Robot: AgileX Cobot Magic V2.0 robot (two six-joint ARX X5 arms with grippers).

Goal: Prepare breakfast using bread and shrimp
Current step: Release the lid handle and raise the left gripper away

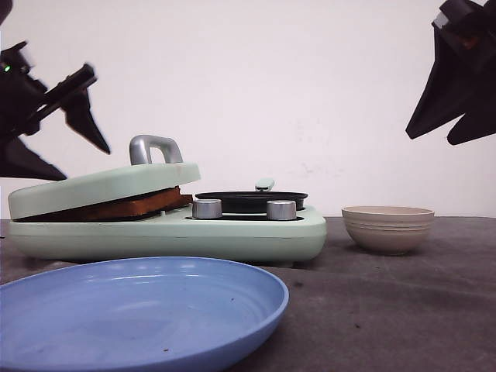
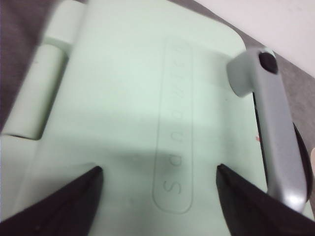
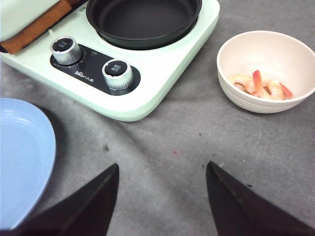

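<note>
Grey table point(image 1: 403, 310), bread point(image 1: 116, 206) under lid point(image 1: 101, 186)

Open table point(image 3: 197, 142) is left between the breakfast maker point(image 1: 256, 236) and the bowl point(image 1: 387, 229), which sits at its 3 o'clock. The near edge at 6 o'clock is blocked by the blue plate point(image 1: 139, 310). Access from above to the lid point(image 2: 128, 98) is obstructed only by its handle point(image 2: 273, 132).
</note>
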